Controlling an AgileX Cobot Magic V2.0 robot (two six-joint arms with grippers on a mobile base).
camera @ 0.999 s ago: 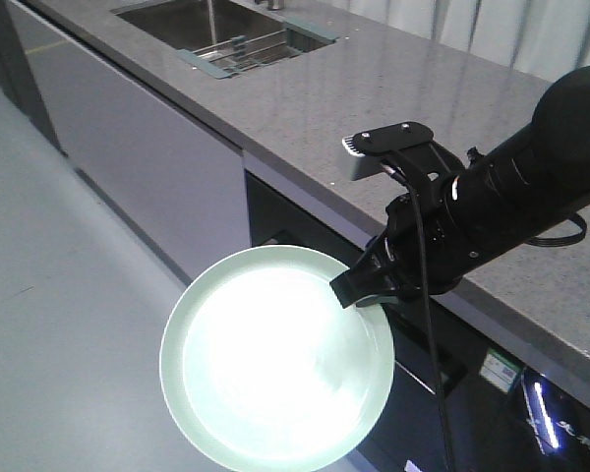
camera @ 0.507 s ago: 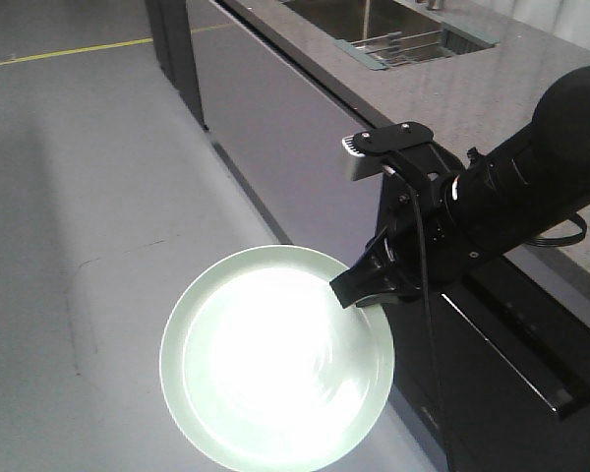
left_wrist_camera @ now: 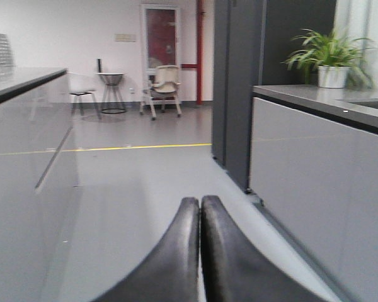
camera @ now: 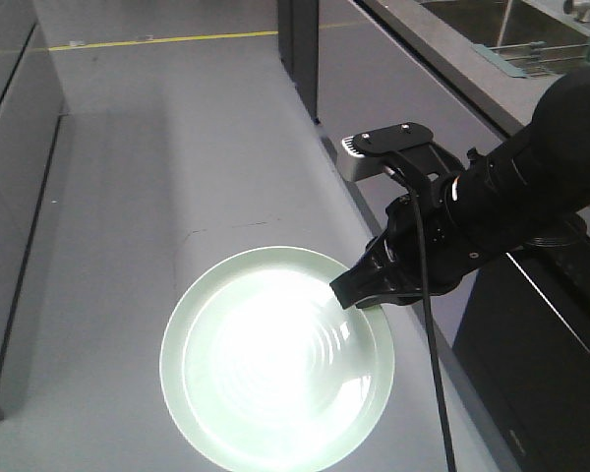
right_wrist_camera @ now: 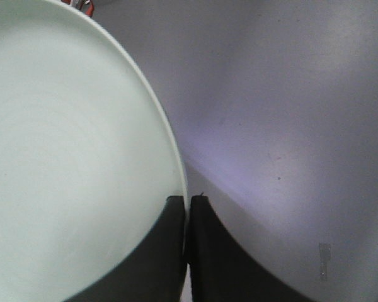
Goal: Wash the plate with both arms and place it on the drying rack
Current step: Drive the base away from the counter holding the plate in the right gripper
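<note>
Mint-green and glossy, the plate hangs face up and roughly level over the grey floor, low in the front view at about 6 o'clock. My right gripper has it by the rim, at roughly 2 o'clock on the disc. The jaws are clamped on the low raised edge, and the right wrist view shows both black fingers pinching it. I judge the edge grip is deliberate, since it leaves both faces bare for washing and lets the plate drop upright between wires. It also makes a long lever on a slick surface, so I want gentle moves.

My left gripper carries nothing. Its jaws are pressed together and it points down the aisle toward a chair at 12 o'clock, parked until a second arm is needed.

The drying rack sits up at 1 o'clock on the countertop, well apart from the plate. Washing looks not yet begun, and I read this as carrying.
</note>
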